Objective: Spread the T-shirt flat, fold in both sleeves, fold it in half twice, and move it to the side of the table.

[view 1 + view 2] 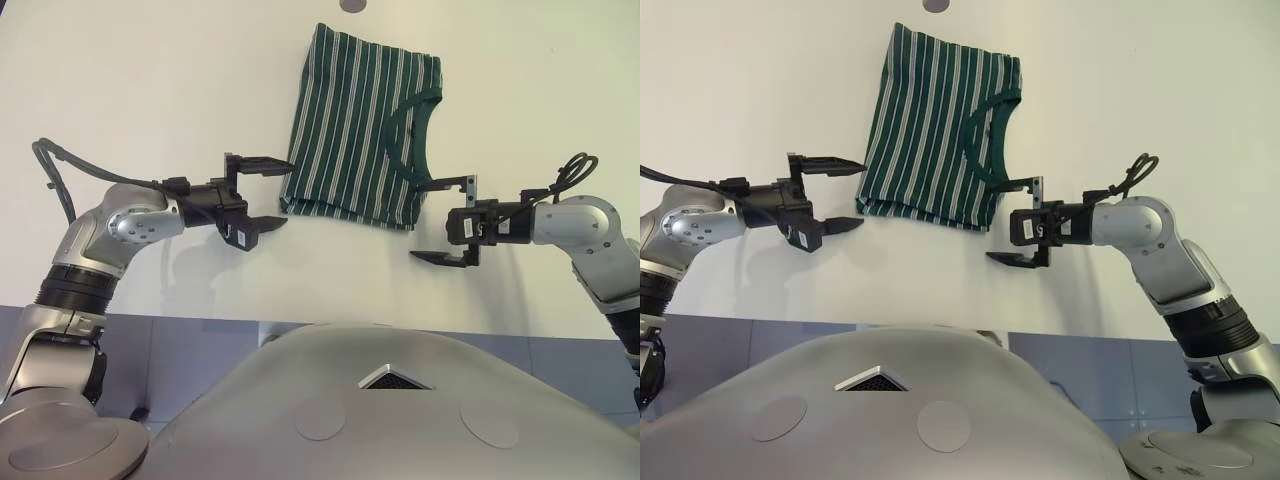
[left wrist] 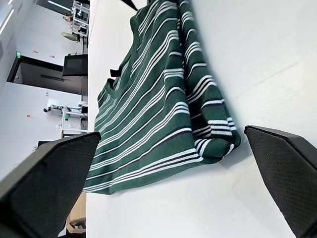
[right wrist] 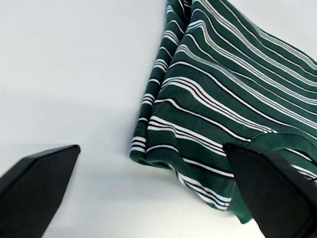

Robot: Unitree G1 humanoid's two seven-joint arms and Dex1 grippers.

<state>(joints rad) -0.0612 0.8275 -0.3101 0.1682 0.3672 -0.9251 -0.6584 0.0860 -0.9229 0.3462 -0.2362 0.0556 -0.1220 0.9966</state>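
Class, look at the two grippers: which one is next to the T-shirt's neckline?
The right gripper, open beside the neckline; the left gripper is at a plain striped corner of the T-shirt.

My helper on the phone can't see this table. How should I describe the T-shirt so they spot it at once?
On the white table, look just beyond the gap between the left hand and the right hand. The T-shirt lies there folded into a rough rectangle. It is the only cloth: dark green with thin white stripes.
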